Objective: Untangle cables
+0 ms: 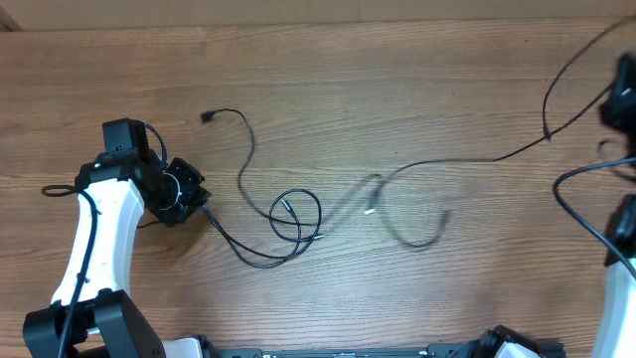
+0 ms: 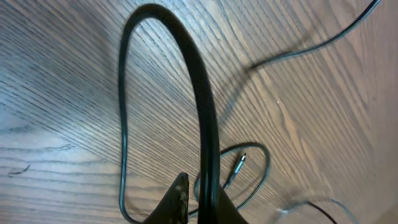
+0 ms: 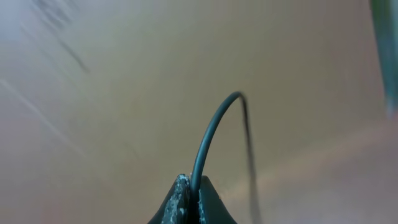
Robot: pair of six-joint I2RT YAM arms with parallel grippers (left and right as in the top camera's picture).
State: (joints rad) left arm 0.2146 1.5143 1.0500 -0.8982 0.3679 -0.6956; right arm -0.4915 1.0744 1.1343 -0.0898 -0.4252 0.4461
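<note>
Left gripper (image 2: 202, 202) pinches the left cable (image 2: 202, 93), right gripper (image 3: 191, 190) is clamped on the right cable (image 3: 214, 124). The loop (image 1: 295, 217) lies mid-table (image 1: 397, 80). Pull hard and it could cinch tight, or a cord could slip free.

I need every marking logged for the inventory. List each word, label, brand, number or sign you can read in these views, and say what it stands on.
None: no readable text in any view.
table: bare wood grain, no print.
cables: plain black, no marking visible; plugs too small to tell.
left arm: white and black shells, no legible label.
Right wrist view: blurred, nothing readable.
</note>
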